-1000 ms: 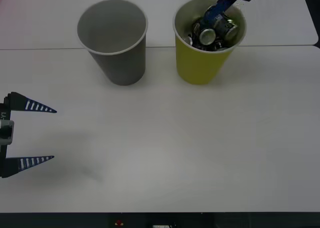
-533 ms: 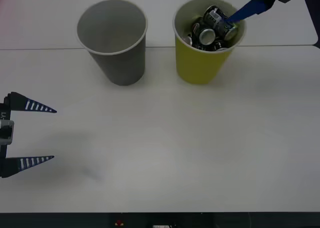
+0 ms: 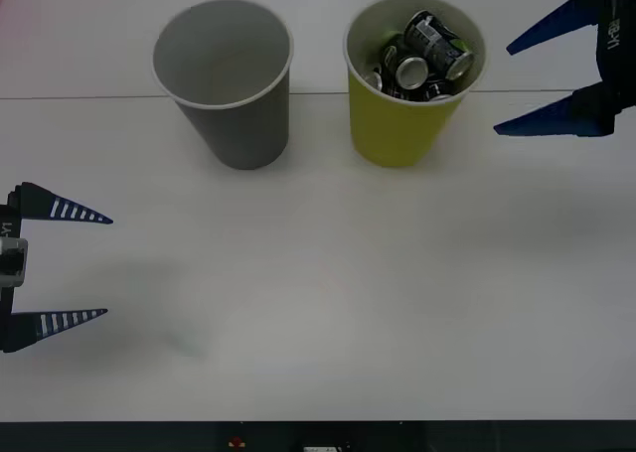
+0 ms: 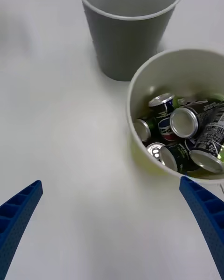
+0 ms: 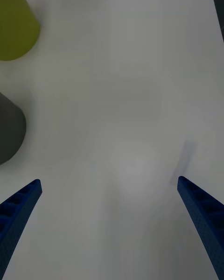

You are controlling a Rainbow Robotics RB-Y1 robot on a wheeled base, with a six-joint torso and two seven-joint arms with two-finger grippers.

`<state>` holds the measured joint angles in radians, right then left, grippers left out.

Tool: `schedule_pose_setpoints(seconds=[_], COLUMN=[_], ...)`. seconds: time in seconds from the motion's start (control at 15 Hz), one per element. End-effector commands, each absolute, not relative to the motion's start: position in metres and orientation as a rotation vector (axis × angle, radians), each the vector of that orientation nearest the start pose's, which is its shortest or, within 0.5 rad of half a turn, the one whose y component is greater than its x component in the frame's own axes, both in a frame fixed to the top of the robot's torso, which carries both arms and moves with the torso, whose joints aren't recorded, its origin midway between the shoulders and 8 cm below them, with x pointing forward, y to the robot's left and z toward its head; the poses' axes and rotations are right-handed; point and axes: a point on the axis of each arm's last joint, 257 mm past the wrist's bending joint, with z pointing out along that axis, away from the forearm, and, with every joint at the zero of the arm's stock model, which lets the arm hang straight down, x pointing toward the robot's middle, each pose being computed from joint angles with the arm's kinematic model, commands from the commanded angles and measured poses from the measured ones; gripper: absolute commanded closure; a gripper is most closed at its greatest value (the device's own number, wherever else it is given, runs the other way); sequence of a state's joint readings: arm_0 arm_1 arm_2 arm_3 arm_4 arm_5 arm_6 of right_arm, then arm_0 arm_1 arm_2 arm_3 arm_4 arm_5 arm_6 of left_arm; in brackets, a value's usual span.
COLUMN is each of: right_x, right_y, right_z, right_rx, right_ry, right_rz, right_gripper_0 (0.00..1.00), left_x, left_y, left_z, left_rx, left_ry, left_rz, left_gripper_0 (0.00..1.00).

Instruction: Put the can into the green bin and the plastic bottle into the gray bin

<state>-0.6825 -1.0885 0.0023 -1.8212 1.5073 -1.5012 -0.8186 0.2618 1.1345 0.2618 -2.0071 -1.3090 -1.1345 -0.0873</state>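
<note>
Since a second ago: right gripper (image 3: 552,75) moved level away from above the green bin (image 3: 407,129) and drawn back to the right of it, fingers spread wide and empty; the can (image 3: 435,41) left lying tilted on top of the heap of similar dark cans (image 3: 402,73) inside. Left gripper (image 3: 84,266) unmoved at the table's near left, fingers also apart, holding nothing.

Gray bin (image 3: 238,124) upright just left of the green bin, the two near but not touching; interior apparently empty. No plastic bottle anywhere on the white table (image 3: 328,293).

Judged handling: can likely light, thin-walled and smooth, easily dented; best gripped across the round sides at mid-height, not by the rim or pull tab. Paper bins probably light as well, easy to tip with a knock to the rim.

Open room: broad bare tabletop in front of both bins and between the grippers; table's near edge along the bottom of the front view.
</note>
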Motion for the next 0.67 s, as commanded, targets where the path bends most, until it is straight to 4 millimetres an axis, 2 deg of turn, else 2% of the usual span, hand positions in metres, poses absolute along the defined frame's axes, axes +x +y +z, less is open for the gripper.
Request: schedule_pose_setpoints(seconds=[0.07,0.4,0.67], right_x=[0.424,0.392,0.38], right_y=[-0.217,-0.228,-0.24], right_z=[-0.025,-0.06,-0.088], right_rx=[-1.571,-1.607,-1.628], right_ry=[1.695,1.577,1.523], right_rz=[0.228,0.285,0.281], right_gripper_0=[0.0,0.0,0.0], left_x=[0.341,0.341,0.341], left_y=[0.286,0.286,0.286], left_z=[-0.167,-0.167,-0.167], left_rx=[1.762,1.762,1.762], left_ry=[1.444,1.444,1.444], left_rz=[-0.118,-0.118,-0.118], left_gripper_0=[0.0,0.0,0.0])
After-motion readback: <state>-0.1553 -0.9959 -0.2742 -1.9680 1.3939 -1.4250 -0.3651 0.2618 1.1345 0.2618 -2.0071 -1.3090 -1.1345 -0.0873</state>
